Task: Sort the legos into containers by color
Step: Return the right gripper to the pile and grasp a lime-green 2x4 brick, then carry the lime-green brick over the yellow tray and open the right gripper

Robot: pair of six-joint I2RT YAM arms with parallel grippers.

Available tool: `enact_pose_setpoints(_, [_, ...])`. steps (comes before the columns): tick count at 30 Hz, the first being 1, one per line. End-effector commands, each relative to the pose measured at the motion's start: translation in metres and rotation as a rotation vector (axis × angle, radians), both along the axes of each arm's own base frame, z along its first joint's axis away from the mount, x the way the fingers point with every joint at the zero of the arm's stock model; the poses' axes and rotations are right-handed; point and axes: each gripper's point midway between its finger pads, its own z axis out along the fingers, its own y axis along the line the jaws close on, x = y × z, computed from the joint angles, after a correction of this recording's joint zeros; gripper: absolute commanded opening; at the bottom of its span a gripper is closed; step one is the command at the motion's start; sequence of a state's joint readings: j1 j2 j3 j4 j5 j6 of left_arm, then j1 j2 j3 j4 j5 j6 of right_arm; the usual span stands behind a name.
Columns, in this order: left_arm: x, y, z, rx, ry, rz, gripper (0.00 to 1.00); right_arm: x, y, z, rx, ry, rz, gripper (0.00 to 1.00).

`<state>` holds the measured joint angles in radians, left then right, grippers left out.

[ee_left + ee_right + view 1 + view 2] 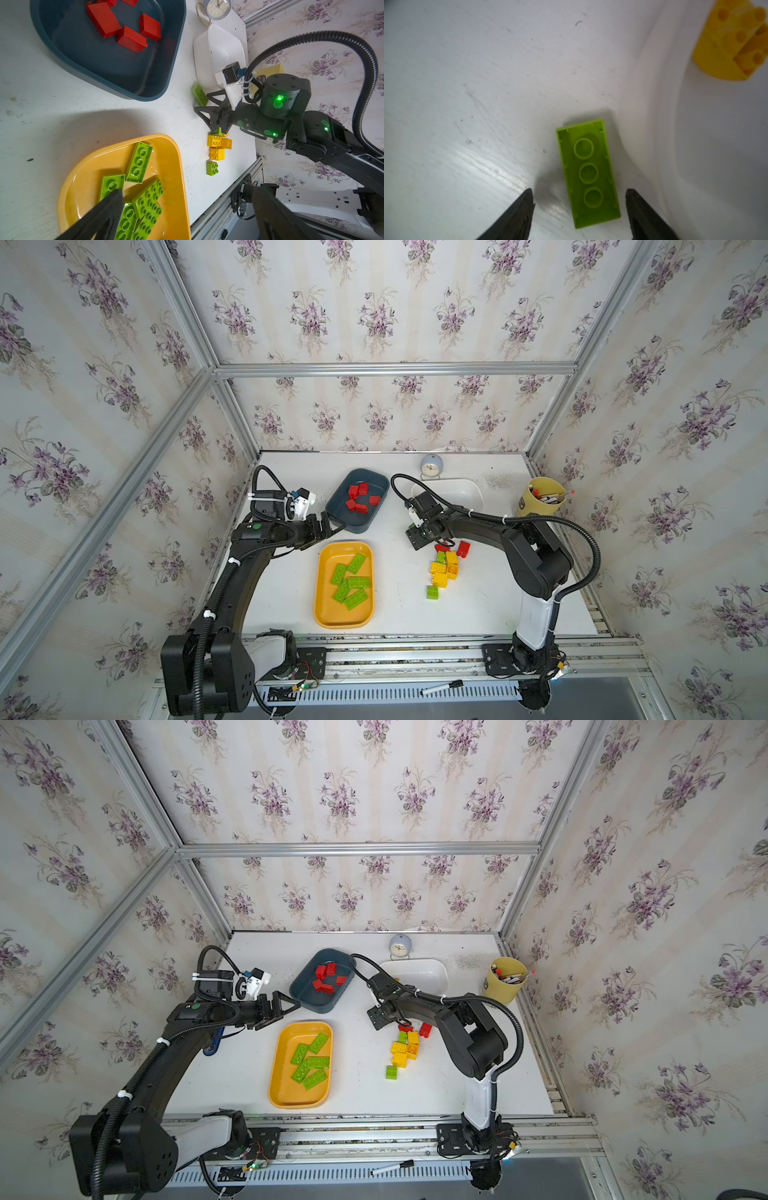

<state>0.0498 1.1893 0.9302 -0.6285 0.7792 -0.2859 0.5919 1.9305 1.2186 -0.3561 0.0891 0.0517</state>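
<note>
Right gripper [579,193]: jaws part-way apart and empty, one fingertip on each long side of a green oblong brick [588,172], with a gap on both sides.
Green oblong brick: lies flat on the table [407,614] with its hollow underside up, just beside the outer wall of the white tray [664,124].
Reason for the pose: straddling the narrow width gives the pads two flat parallel faces, and the thin piece can hardly be gripped any other way.
Left gripper [330,526]: spread wide and holding nothing, poised between the dark blue-grey tray [361,524] and the yellow-orange tray [322,605], probably parked to keep out of the other arm's way.
Dark blue-grey tray: holds only red bricks [361,497].
Yellow-orange tray: holds only flat green bricks [351,580], so the straddled piece seems to belong here.
White tray: at least one yellow brick [733,47] is inside, so it looks like the yellow bin.
Loose pile [442,570]: yellow, red and green pieces are bunched on the table under the right arm, with a square green brick [432,592] slightly apart.
Progress: roughly halfway, by my judgement.
Step in hand: closing on the green piece before carrying it across.
Risk: the tray wall crowds the outer finger, and a low pinch on so thin a piece could make it slip or tip.
</note>
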Motion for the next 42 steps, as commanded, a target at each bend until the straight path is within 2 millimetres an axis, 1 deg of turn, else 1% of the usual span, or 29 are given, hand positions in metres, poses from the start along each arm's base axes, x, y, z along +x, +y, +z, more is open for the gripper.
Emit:
enact_pose_setpoints(1, [-0.001,-0.001,0.000,0.003,-0.011,-0.014,0.99,0.005,0.009,0.001,0.037,0.004,0.006,0.70])
enact_pose_setpoints(6, [0.000,-0.001,0.000,0.003,-0.011,-0.016,0.99,0.004,0.022,-0.003,0.084,0.033,0.039,0.64])
enact_pose_setpoints(13, [0.001,-0.001,-0.001,0.002,-0.008,-0.019,0.99,0.006,0.023,-0.009,0.080,0.043,0.036,0.53])
enact_pose_setpoints(18, [0.001,-0.001,-0.003,0.005,-0.005,-0.021,0.99,0.004,0.022,-0.015,0.051,0.034,0.048,0.42])
enact_pose_setpoints(21, [0.001,-0.001,-0.004,0.005,-0.004,-0.022,0.99,0.003,0.022,-0.014,0.048,0.027,0.060,0.37])
enact_pose_setpoints(23, [0.000,-0.001,-0.005,0.007,-0.002,-0.024,0.99,0.001,0.027,-0.009,0.069,0.024,0.079,0.35])
enact_pose_setpoints(26, [0.001,-0.001,-0.004,0.005,-0.003,-0.026,0.99,0.000,0.036,0.007,0.108,0.008,0.108,0.30])
enact_pose_setpoints(29, [0.001,-0.001,-0.003,0.005,-0.008,-0.025,0.99,-0.007,0.044,0.027,0.152,-0.006,0.146,0.29])
enact_pose_setpoints(33, [0.002,-0.001,-0.003,0.007,-0.009,-0.026,0.99,-0.024,0.059,0.068,0.264,-0.030,0.215,0.29])
enact_pose_setpoints(35, [0.003,-0.001,-0.003,0.006,-0.008,-0.028,0.99,-0.040,0.072,0.088,0.322,-0.036,0.290,0.29])
enact_pose_setpoints(37, [0.005,-0.001,-0.002,0.005,-0.008,-0.027,0.99,-0.064,0.088,0.107,0.379,-0.037,0.385,0.29])
enact_pose_setpoints(40, [0.008,0.000,0.005,0.009,-0.027,-0.024,0.99,-0.099,0.113,0.129,0.472,-0.049,0.504,0.29])
enact_pose_setpoints(42, [0.010,0.000,0.008,0.009,-0.033,-0.022,0.99,-0.120,0.128,0.139,0.516,-0.054,0.567,0.28])
